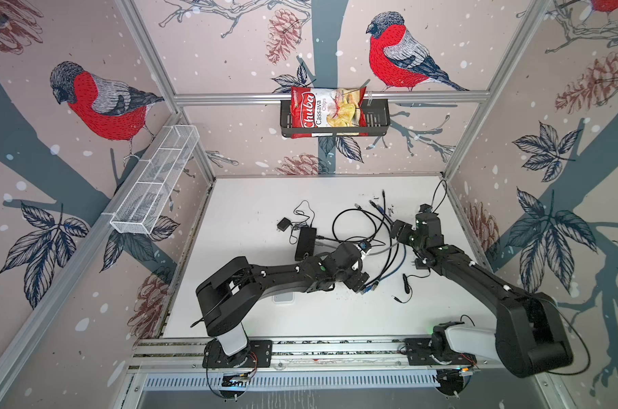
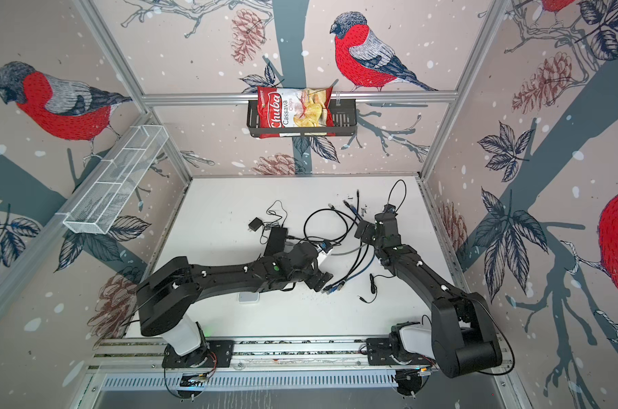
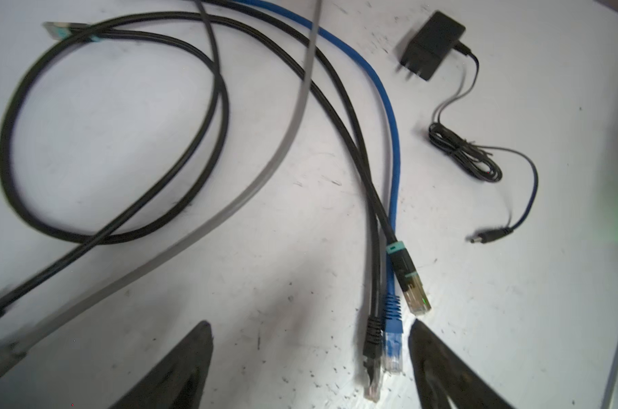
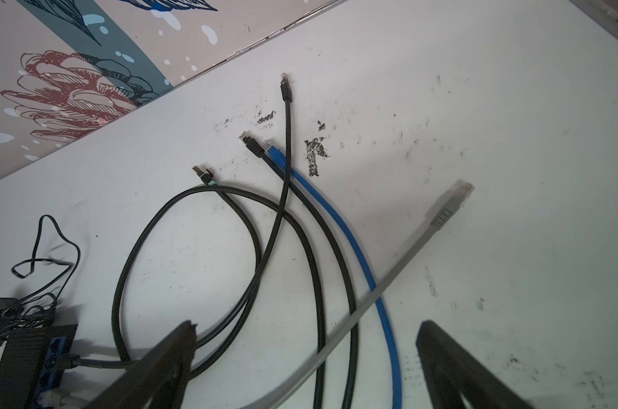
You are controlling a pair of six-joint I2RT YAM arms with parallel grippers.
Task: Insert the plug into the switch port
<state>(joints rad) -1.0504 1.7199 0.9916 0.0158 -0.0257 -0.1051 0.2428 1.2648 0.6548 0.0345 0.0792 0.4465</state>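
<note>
Left hand (image 3: 311,364): released, fingers spread wide over the desk (image 3: 513,318); nothing is grasped.
Black plug (image 3: 373,340): laid on the desk between those fingers, just beside the blue plug (image 3: 392,340).
Teal-banded plug (image 3: 412,290): laid next to that pair, its metal tip near one fingertip.
Right hand (image 4: 305,350): released, nothing grasped; the grey cable (image 4: 403,263) is seen passing under the gap between its fingers.
Switch (image 4: 24,361): placed on the desk, blue ports (image 4: 54,354) turned toward the cables; a black cable is seen seated in one port.
Grey plug (image 4: 452,202): laid free on the desk, well apart from those ports.
Power adapter (image 3: 431,46): laid on the desk, apart from the network cables.
</note>
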